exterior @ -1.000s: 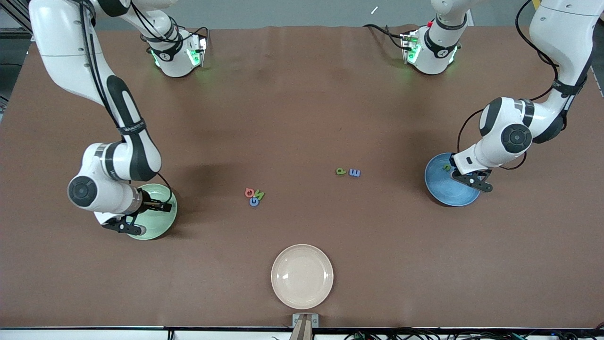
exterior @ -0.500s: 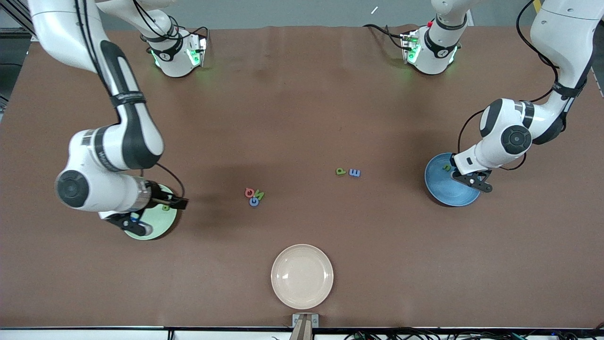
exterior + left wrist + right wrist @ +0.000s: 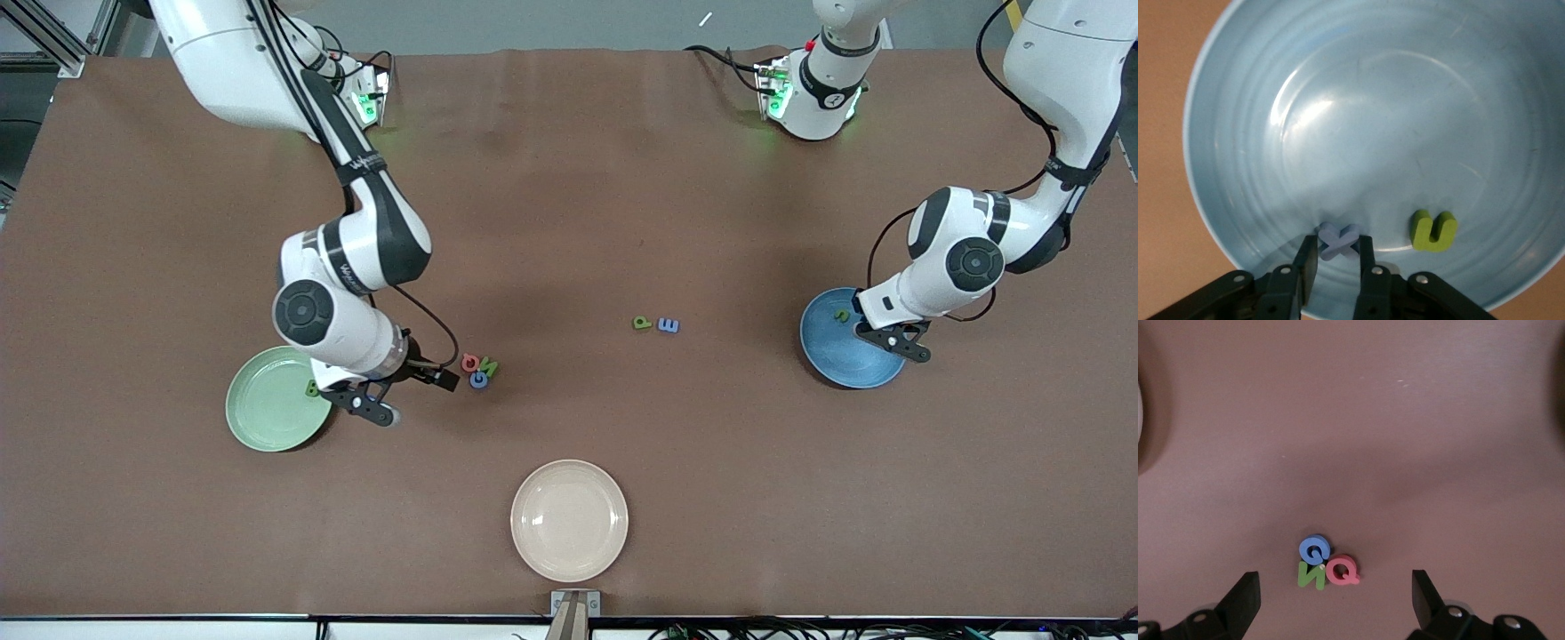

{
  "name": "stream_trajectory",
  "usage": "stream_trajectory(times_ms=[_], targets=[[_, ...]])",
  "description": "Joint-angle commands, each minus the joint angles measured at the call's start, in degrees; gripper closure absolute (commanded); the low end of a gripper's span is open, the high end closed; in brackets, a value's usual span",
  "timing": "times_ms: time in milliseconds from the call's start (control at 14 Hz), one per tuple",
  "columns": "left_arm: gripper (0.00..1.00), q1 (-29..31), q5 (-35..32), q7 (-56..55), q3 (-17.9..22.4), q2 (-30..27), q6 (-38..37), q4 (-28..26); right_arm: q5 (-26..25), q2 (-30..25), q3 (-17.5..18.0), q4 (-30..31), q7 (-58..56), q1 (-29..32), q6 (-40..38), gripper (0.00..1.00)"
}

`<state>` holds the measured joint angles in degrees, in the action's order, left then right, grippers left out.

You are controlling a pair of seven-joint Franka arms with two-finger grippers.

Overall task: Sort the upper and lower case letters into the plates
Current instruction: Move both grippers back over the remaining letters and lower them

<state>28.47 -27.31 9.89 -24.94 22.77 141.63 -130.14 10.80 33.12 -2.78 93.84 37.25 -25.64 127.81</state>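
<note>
- Right gripper (image 3: 404, 391) has swung off the mint green plate (image 3: 267, 413) since a second ago, leaving a green letter (image 3: 312, 388) on it, and now hangs just beside the letter cluster with jaws wide apart
- Cluster reads red Q (image 3: 1343, 571), blue G (image 3: 1315, 551), green N (image 3: 1311, 575), all touching
- Green P (image 3: 642, 323) and blue E (image 3: 669, 325) sit side by side mid-table
- Left gripper (image 3: 1338, 257) is low in the sky blue plate (image 3: 1238, 120), fingers close around a pale blue x (image 3: 1338, 239); can't tell if they still pinch it
- Green u (image 3: 1433, 230) lies beside the x
- Cream plate (image 3: 569, 520) is nearest the camera
</note>
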Motion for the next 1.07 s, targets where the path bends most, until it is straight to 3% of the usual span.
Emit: stream_trajectory(times_ms=[0, 143, 357, 643, 1000], targets=[[0.09, 0.3, -1.3, -0.3, -0.9, -1.1, -0.2, 0.3, -2.6, 1.5, -0.5, 0.6, -8.3, -0.5, 2.9, 0.00], [0.01, 0.3, -1.1, -0.8, -3.0, -2.0, -0.5, 0.4, -2.7, 2.4, -0.5, 1.2, -8.7, -1.0, 5.9, 0.00], [0.01, 0.3, -0.5, -8.1, -7.6, -3.0, -3.7, 1.6, -2.5, 3.9, -0.5, 1.2, -8.7, -2.5, 8.0, 0.00], [0.01, -0.6, -0.4, -21.2, -14.4, -2.2, -4.1, 3.7, -2.8, 5.3, -0.6, 1.2, -8.9, -3.9, 9.4, 0.09], [0.01, -11.0, -0.3, -35.8, -15.8, 2.7, -4.1, 8.5, -2.9, 7.0, -0.6, 1.3, -8.8, -5.2, 11.0, 0.12]])
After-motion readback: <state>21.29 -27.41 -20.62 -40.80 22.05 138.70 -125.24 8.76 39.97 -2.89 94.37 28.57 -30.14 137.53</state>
